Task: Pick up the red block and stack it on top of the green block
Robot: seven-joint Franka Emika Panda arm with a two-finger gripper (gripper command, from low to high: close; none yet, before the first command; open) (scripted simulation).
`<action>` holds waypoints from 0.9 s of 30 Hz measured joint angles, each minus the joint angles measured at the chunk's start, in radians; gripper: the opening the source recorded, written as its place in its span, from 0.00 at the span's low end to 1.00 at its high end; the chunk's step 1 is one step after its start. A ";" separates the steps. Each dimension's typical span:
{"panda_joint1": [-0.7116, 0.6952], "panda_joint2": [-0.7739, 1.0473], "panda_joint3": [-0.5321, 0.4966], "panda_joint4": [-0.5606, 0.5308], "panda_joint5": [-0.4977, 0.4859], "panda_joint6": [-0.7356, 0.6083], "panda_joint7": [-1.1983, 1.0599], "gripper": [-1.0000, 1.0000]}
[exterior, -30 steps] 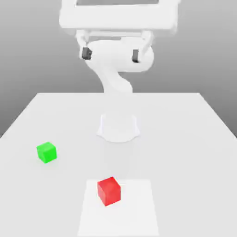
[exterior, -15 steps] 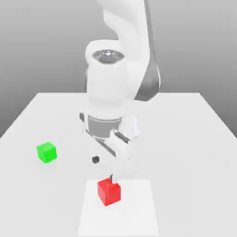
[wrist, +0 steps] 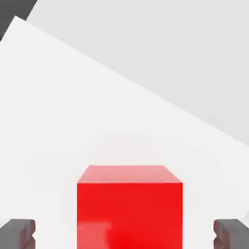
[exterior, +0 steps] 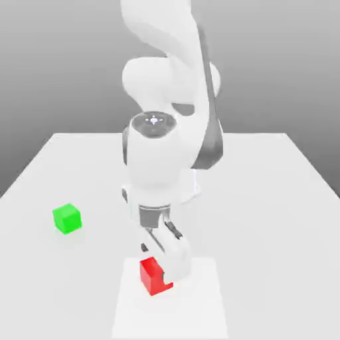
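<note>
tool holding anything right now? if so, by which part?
Nothing held. The tool is open, its fingers standing clear on either side of the red block, which sits on the table.

White arm [exterior: 163,159] bent forward and down from its base at the back of the table, upper links rising out of the exterior view's top edge, wrist folded low toward the near side. Gripper [exterior: 159,265] pointing down, low over the table surface. Jaws spread wide, dark fingertips [wrist: 18,232] standing well apart in the hand view, one on each side, gap between pad and what sits between them, no contact visible.
</note>
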State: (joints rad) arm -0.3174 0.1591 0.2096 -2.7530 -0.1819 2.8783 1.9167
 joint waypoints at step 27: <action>0.003 -0.015 0.002 -0.002 0.019 -0.013 -0.013 0.00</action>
State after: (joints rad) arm -0.3149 0.1436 0.2119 -2.7545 -0.1631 2.8655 1.9037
